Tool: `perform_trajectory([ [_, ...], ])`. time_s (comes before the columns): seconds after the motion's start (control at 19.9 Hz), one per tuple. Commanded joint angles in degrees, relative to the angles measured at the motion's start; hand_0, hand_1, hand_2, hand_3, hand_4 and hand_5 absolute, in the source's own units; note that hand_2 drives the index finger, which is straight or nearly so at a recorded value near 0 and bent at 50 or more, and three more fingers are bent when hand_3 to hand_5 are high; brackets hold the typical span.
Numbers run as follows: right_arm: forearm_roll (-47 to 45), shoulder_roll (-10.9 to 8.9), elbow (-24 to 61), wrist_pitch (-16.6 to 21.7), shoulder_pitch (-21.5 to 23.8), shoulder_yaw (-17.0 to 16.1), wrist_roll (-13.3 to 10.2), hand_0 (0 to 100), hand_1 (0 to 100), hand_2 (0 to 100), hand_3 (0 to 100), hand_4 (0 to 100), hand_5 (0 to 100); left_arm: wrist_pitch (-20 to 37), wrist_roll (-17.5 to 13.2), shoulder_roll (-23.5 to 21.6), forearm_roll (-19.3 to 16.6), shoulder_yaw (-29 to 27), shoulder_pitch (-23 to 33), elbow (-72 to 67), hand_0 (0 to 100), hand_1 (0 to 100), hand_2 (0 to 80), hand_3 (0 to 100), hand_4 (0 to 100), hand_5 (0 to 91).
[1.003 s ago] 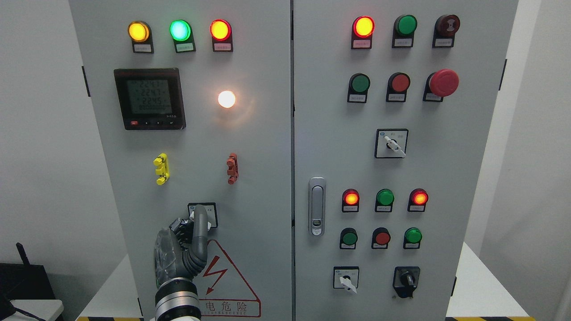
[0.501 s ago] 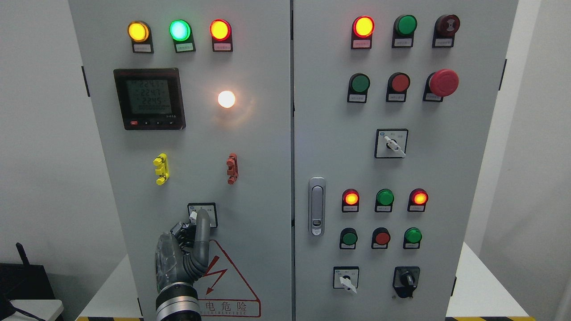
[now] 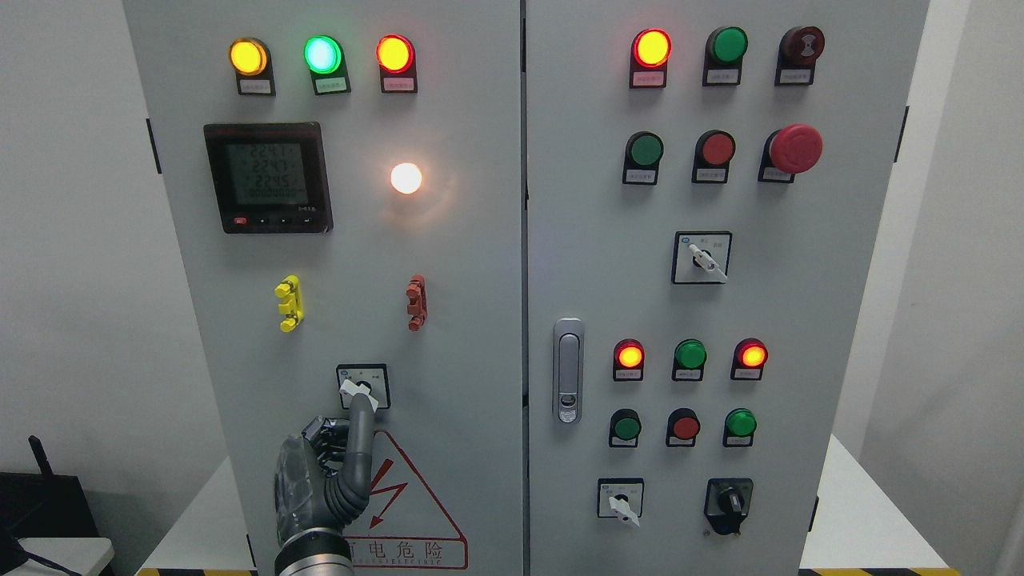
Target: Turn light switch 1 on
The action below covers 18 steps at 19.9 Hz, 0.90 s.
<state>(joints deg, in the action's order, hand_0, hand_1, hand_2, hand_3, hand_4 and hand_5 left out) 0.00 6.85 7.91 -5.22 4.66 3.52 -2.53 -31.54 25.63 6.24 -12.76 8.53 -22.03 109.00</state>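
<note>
The light switch is a small rotary selector in a black square frame, low on the left cabinet door. Its white knob points up and to the left. My left hand rises from the bottom edge just below it. The index finger is stretched up and its tip reaches the lower edge of the switch frame, under the knob. The other fingers are curled in and hold nothing. A round lamp glows warm white higher on the same door. The right hand does not show.
The left door carries a yellow handle, a red-brown handle, a digital meter, three lit indicators along the top and a warning triangle beside my hand. The right door has a latch, buttons and more selectors.
My left hand has dropped a little. Its index finger, which covered the switch, now sits just below it, so the white knob shows. The lamp stayed lit throughout.
</note>
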Motion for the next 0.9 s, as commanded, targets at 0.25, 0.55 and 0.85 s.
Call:
perform_trajectory([
  [0.25,-1.1,0.0,0.0,0.0,0.0,0.0,0.0,12,39,0,0,0,0,14.5,-2.6,-0.9,1.8,-6.1,10.4,1.9,20,23,66.2,82,81,75.3],
  [0.55,-1.0,0.0,0.0,0.0,0.0,0.0,0.0,12,39,0,0,0,0,31.9,-16.3,-3.0,6.7,-21.8,22.9,-1.4,17,23,65.6,86,83,65.1],
  [0.85,-1.0,0.0,0.0,0.0,0.0,0.0,0.0,12,39,0,0,0,0,47.7,-29.0,-3.3,9.2,-48.5,27.3,-18.9,17,19,49.2,75,74,45.0],
])
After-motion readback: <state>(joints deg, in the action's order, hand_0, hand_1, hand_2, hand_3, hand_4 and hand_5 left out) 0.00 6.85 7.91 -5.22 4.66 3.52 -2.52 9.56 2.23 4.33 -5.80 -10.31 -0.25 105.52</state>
